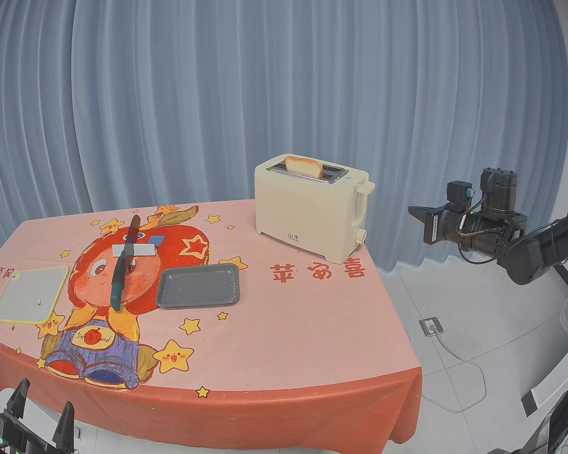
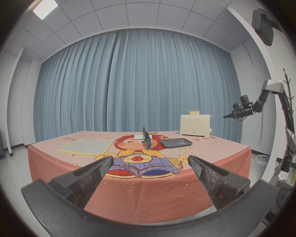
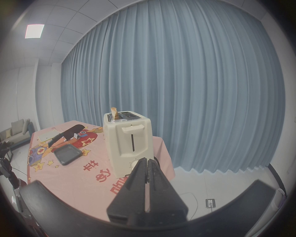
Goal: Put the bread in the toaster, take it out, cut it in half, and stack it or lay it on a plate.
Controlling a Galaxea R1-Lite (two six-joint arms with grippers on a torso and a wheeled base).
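Bread point(image 1: 303, 167) upright in toaster point(image 1: 307, 216), apparently its nearer slot, left gripper point(image 2: 150, 161) spread wide, right gripper point(image 3: 147, 163) pressed closed

Even light from ceiling panel point(image 2: 45, 8), fisheye-curved edges

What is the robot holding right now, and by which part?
Nothing. The left gripper is open and empty; the right gripper is shut on nothing, apart from the toaster, whose slot holds the bread.
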